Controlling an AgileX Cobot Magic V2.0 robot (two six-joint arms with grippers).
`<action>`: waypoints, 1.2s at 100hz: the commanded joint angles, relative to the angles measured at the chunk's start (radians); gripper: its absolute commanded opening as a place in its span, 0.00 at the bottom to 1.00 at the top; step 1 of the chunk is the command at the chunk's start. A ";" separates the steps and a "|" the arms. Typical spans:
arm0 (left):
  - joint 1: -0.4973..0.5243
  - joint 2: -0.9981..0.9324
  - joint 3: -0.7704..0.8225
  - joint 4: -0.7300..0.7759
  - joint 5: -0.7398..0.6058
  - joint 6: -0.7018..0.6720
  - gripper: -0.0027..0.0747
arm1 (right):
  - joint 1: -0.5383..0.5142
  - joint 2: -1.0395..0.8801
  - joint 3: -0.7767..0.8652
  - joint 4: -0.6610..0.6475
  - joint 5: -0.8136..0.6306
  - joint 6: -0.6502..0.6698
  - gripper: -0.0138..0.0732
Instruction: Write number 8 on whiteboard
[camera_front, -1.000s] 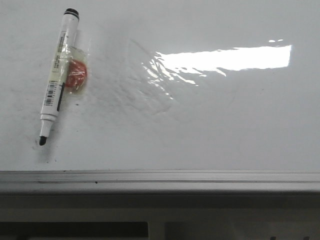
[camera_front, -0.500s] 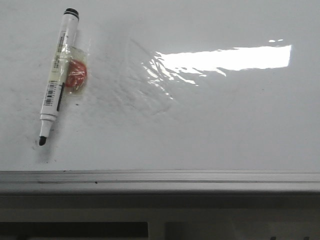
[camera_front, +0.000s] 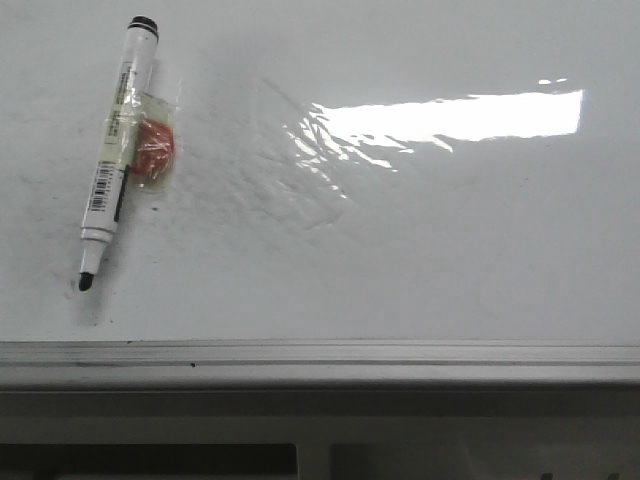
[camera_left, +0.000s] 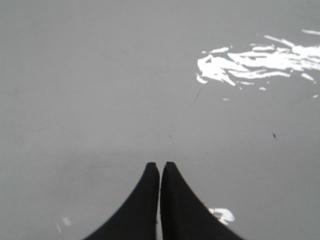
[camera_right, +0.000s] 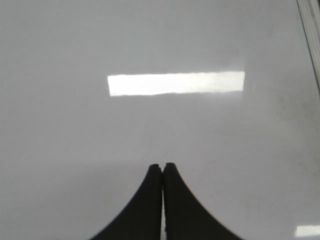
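While one uncapped white marker (camera_front: 115, 150) with a taped red lump (camera_front: 153, 150) lies far left, the glossy white whiteboard (camera_front: 420, 250) carries no written figure. Both grippers, left (camera_left: 160, 165) and right (camera_right: 163, 165), hover with black fingers clenched together, empty.

A grey ledge (camera_front: 320, 400) runs below, dimly lit.

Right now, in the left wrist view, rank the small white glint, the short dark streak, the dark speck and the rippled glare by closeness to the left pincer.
1. small white glint: right beside one finger of the shut left pincer.
2. short dark streak: ahead of the tips.
3. dark speck and rippled glare: farther out, too close to call.
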 joint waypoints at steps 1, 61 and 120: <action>0.004 -0.028 0.039 -0.058 -0.129 -0.013 0.01 | -0.007 -0.020 0.004 -0.008 -0.121 0.003 0.08; 0.002 0.110 -0.226 -0.209 0.093 -0.005 0.01 | 0.221 0.123 -0.216 -0.005 0.171 0.043 0.08; -0.122 0.110 -0.240 -0.227 0.031 0.101 0.35 | 0.259 0.123 -0.218 0.026 0.217 0.043 0.08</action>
